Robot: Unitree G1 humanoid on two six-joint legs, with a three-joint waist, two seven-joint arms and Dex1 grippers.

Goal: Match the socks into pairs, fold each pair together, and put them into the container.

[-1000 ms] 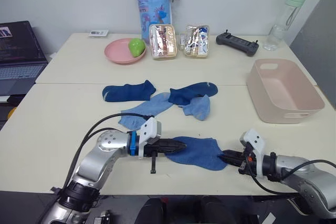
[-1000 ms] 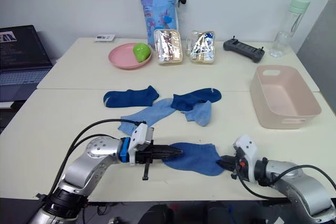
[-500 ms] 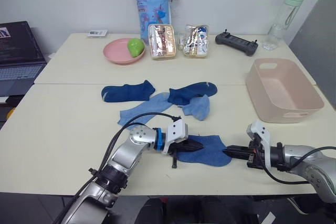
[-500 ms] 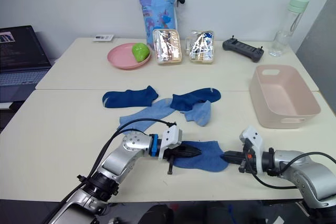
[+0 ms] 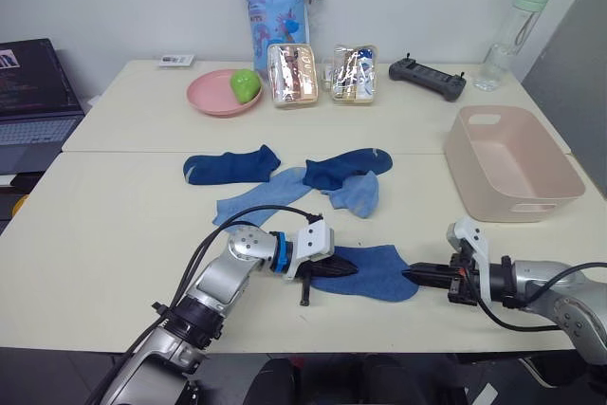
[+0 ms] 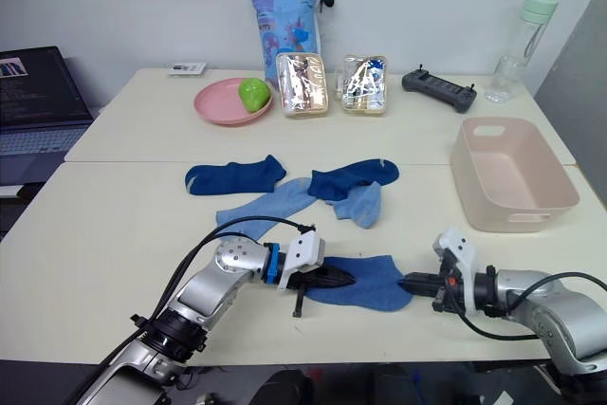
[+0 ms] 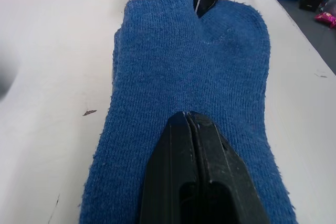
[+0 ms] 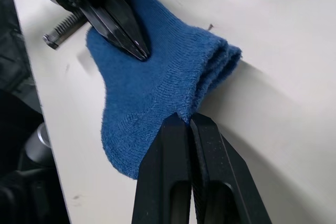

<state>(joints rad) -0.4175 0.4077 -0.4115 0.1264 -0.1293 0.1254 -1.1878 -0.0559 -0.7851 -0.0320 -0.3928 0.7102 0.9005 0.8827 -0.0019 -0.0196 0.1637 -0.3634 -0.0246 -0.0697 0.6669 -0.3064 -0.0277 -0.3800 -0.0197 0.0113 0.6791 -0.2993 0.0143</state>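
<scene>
With my left gripper (image 5: 343,269) pressing shut on one end and right gripper (image 5: 410,275) pinched onto the other end of the medium-blue knit sock pair (image 5: 375,270) near the table's front edge, I should fold it evenly before carrying it to the pale pink plastic tub (image 5: 545,194).

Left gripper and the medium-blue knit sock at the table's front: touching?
Touching. The left wrist view shows the left gripper shut, tips pressed on the medium-blue sock.
</scene>
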